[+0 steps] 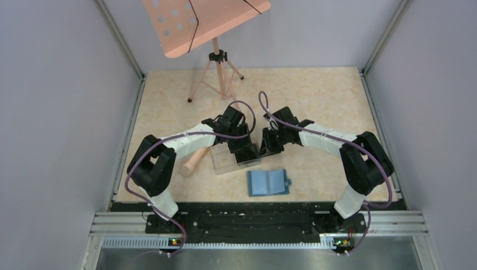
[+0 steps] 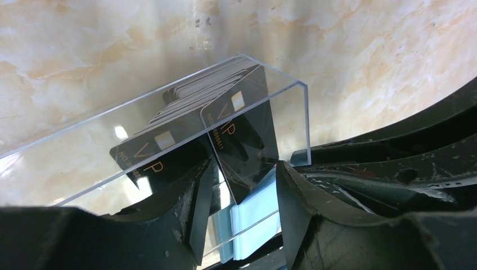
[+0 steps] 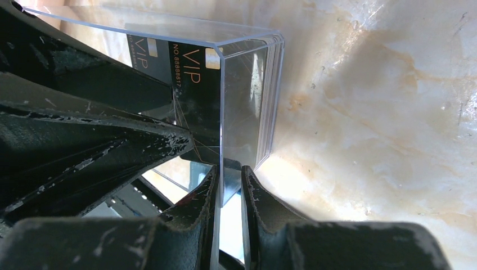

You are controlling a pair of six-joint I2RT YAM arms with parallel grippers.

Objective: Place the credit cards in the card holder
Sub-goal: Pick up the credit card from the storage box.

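Inside the clear box (image 1: pixel 223 163): credit cards (image 2: pixel 194 93), a dark leaning stack.
Left gripper (image 2: pixel 244 163): jaws half spread around one card; grip unclear.
Right gripper (image 3: pixel 229 169): pinching the box's wall.
Card holder (image 1: pixel 268 182): open, near the box.

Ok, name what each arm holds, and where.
Right fingers pinch the clear box by its end wall. Left fingers straddle a black VIP card inside it; grip cannot be told.
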